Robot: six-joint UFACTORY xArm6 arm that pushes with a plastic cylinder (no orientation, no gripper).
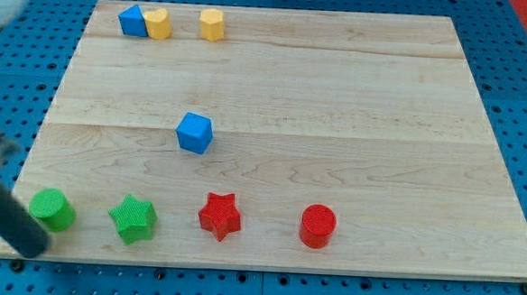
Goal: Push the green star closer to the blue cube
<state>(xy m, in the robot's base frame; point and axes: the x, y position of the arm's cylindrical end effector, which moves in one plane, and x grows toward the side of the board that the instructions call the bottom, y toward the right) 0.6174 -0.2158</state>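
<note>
The green star (133,218) lies near the board's bottom edge, left of centre. The blue cube (194,132) sits above it and a little to the right, around mid-board. My rod comes in from the view's left edge as a dark, blurred bar. My tip (31,245) is at the board's bottom-left corner, just below and left of a green cylinder (52,209). The tip is well to the left of the green star, with the green cylinder between them.
A red star (219,216) and a red cylinder (317,226) lie to the right of the green star along the bottom. At the top left are a blue block (132,20), a yellow block (158,23) touching it, and a yellow hexagonal block (212,24).
</note>
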